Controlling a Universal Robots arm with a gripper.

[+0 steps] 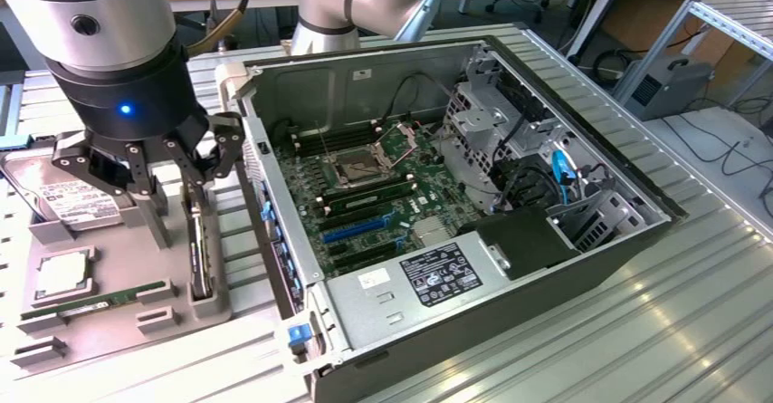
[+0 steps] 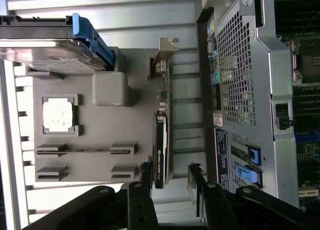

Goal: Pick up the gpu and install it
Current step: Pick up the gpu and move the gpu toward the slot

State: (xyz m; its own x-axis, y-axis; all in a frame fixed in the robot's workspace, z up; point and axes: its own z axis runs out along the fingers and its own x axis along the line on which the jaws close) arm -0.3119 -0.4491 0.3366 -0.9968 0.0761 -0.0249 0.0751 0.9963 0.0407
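Exterior view's left: grey tray (image 1: 72,353) (image 2: 100,132) w/ hard drive (image 1: 67,195) (image 2: 45,54), CPU (image 1: 63,276) (image 2: 57,113) & green memory stick (image 1: 97,302) (image 2: 85,151) in its slots. At the tray's case-side edge the gpu (image 1: 197,240) (image 2: 161,140) stands on edge, thin & black. Gripper (image 1: 176,181) (image 2: 170,177) just above it, jaws apart, one finger each side. Right: open PC case (image 1: 483,331) (image 2: 240,79), motherboard (image 1: 375,195) inside. Wrist view adds the gpu's silvery bracket end & the case's perforated back.

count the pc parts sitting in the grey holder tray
4: hard drive at one end, cpu flat beside it, memory stick lying past that, gpu on edge along the side nearest the case. None seems hidden.
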